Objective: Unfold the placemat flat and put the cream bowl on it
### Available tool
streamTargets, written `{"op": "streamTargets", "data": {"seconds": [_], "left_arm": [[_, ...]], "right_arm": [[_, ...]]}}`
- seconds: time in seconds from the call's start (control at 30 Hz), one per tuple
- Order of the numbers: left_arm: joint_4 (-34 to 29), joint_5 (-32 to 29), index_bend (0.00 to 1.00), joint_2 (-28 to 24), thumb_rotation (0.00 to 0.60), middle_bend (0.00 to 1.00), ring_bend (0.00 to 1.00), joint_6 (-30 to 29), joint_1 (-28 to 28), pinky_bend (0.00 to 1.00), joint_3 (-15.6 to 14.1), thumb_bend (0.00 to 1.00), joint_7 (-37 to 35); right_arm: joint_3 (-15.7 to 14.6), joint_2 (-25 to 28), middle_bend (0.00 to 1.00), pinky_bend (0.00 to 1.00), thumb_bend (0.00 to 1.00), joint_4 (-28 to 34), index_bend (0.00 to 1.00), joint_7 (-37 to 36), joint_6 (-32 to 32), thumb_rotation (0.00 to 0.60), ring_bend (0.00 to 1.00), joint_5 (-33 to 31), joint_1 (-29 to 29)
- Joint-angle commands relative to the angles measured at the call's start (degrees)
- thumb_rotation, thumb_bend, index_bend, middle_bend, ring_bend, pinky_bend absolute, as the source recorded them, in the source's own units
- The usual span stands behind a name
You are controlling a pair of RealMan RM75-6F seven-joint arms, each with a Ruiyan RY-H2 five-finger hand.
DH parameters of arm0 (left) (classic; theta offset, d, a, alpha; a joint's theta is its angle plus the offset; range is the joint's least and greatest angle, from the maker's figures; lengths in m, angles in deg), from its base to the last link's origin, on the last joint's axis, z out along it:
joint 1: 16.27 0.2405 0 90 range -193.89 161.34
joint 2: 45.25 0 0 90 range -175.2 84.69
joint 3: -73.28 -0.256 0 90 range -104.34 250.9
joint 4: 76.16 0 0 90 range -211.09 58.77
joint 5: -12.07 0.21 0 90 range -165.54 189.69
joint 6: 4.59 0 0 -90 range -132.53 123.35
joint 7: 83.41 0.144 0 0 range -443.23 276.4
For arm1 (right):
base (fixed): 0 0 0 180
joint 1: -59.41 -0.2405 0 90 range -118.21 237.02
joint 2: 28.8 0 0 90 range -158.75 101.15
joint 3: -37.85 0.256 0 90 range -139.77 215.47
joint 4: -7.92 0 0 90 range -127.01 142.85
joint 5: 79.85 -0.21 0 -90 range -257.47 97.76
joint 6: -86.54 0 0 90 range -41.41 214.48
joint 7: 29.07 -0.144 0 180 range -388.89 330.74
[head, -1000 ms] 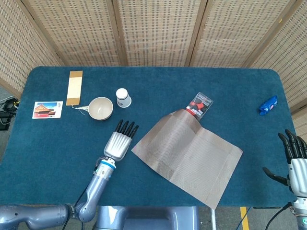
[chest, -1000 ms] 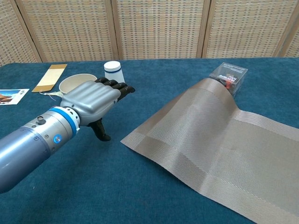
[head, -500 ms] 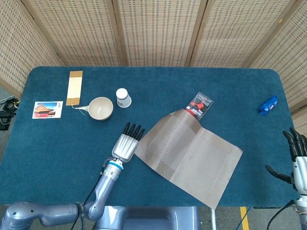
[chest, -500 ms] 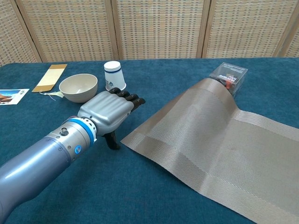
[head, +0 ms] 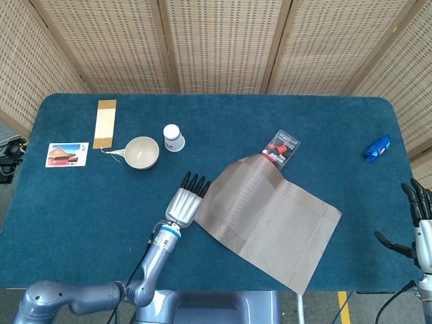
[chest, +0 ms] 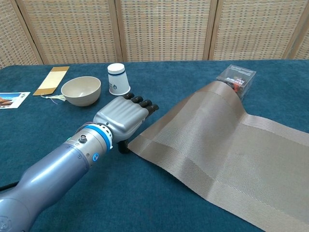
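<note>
Though unseen chestward — right hand (head: 421,226) overhead

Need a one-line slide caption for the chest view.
Left robot hand at the placemat edge; cream bowl waits beside it.

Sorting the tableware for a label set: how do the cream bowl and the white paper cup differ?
The cream bowl stands upright, mouth open upward; the white paper cup stands upside down. The bowl is wide and low, the cup narrower and taller. The cup bears a small dark mark; the bowl looks plain. Both stand on the blue table, close together.
</note>
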Motion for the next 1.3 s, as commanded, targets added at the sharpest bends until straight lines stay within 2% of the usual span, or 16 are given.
{"op": "streamTargets", "data": {"seconds": [0.03,0.13,0.33,0.47,0.53,0.63,0.9,1.3], "left_arm": [[0.28,0.7,0.05,0.15,0.6,0.0,0.0,-0.25,-0.09,0.0,-0.46,0.29,-1.0],[0.7,1.73,0.09,0.13,0.6,0.0,0.0,-0.66,-0.08,0.0,-1.02,0.34,-2.03],[2.29,4.68,0.16,0.25,0.6,0.0,0.0,-1.5,0.16,0.0,-2.37,0.34,-5.86],[3.51,6.98,0.32,0.63,0.6,0.0,0.0,-2.19,0.33,0.0,-3.2,0.34,-8.78],[4.14,8.02,0.45,0.91,0.6,0.0,0.0,-2.65,0.42,0.0,-3.54,0.34,-9.79],[4.97,8.6,0.56,1.31,0.6,0.0,0.0,-2.82,0.53,0.0,-3.72,0.34,-10.29],[6.19,8.58,0.6,2.06,0.6,0.0,0.0,-2.45,0.76,0.0,-3.48,0.34,-10.07],[7.7,8.23,0.52,2.71,0.6,0.0,0.0,-1.69,0.91,0.0,-2.99,0.45,-9.87]], "right_arm": [[-0.04,-0.04,0.0,0.0,0.16,0.0,0.04,0.03,0.25,0.6,0.0,0.0,-0.07],[-0.16,-0.05,0.0,0.0,0.16,0.12,0.05,0.02,0.47,0.6,0.0,0.21,-0.12],[-0.21,0.2,0.0,0.0,0.16,0.56,0.05,-0.4,0.55,0.6,0.0,0.36,0.0],[-0.32,0.44,0.0,0.0,0.16,0.86,0.05,-0.93,0.71,0.6,0.0,0.58,0.02],[-0.3,0.45,0.0,0.0,0.16,0.86,0.05,-0.91,0.72,0.6,0.0,0.59,0.04],[-0.27,0.55,0.0,0.0,0.16,0.96,0.05,-1.16,0.69,0.6,0.0,0.61,0.09],[-0.27,0.72,0.0,0.0,0.16,1.09,0.05,-1.54,0.74,0.6,0.0,0.68,0.18],[-0.31,0.82,0.0,0.0,0.16,1.25,0.05,-1.77,0.7,0.6,0.0,0.95,0.23]]}}
